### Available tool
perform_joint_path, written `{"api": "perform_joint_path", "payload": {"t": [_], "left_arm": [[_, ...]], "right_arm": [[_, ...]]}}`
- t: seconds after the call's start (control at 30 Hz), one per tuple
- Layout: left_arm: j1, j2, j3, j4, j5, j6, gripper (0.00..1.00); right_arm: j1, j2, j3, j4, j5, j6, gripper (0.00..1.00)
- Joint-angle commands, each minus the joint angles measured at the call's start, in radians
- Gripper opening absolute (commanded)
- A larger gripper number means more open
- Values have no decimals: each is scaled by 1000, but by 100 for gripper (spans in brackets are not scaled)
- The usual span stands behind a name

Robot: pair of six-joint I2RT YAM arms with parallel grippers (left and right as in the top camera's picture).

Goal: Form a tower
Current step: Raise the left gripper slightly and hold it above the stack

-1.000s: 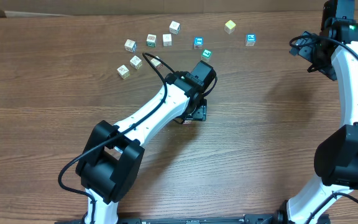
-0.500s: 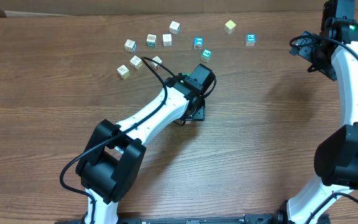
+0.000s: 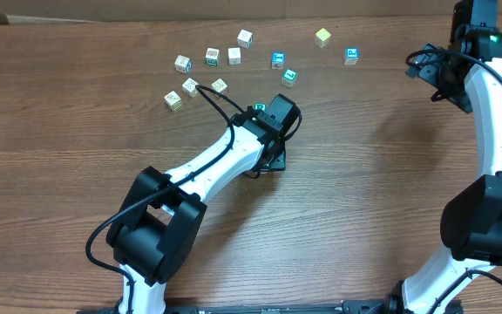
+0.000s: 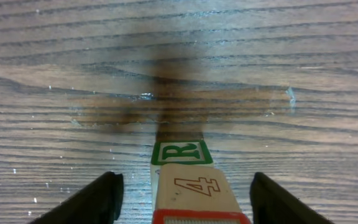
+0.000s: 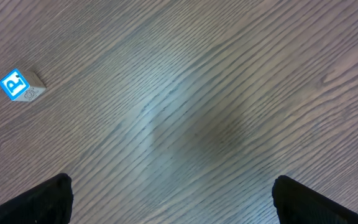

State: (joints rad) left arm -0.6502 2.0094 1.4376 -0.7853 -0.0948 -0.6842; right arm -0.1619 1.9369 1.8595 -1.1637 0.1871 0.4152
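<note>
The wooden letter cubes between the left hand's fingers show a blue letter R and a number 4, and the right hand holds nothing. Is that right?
Not quite. In the left wrist view the letter R on the stack of wooden letter cubes is green, not blue. The rest stands: the number 4 shows, the left hand has the cubes between its fingers, and the right hand holds nothing.

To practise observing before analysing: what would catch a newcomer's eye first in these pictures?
The tower, a green R showing, stands inside the open left end effector near the centre of the overhead view. Loose cubes lie scattered beyond it, towards the top of that view.
</note>
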Motion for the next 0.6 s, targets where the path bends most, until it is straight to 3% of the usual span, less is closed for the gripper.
{"api": "perform_joint_path", "payload": {"t": [0.0,0.3,0.57], "left_arm": [[-6,-18,-11,6,-17,-16,55],[-6,-18,-50,57,-18,-16,56],[-6,-18,-63,66,-32,-15,47]], "right_arm": [[-2,-6,5,3,3,0,100],[-2,-6,5,3,3,0,100],[-2,-6,5,3,3,0,100]]}}
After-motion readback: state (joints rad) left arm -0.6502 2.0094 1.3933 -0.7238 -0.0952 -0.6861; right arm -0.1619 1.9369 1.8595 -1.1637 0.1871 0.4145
